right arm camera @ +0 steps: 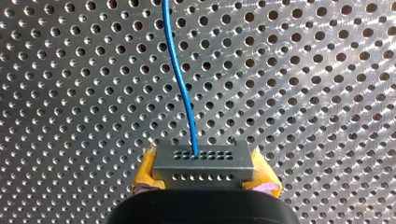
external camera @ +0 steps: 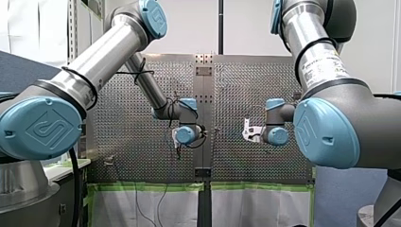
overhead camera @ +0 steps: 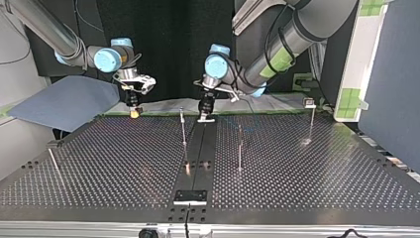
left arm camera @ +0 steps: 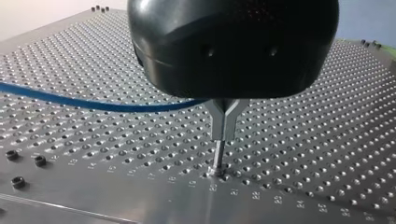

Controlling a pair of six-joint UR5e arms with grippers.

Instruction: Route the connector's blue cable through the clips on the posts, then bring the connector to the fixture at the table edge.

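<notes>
My right gripper is clamping the connector; its thin, limp cable is trailing ahead, likely best pinched beside the connector. My left gripper is closed, low over the table.

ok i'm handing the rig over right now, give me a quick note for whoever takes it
Right hand: shut on the connector, yellow pads either side. The blue cable runs out ahead of it over the table.
Left hand: metal fingers together, low over the table. The cable reaches them, but whether they pinch it does not show.
Where: in the top view both hands are at the table's far end, the posts mid-table, the fixture at the near edge.
Done: connector in hand. No cable shows at any post.
Left: clip routing, then connector to fixture.
</notes>
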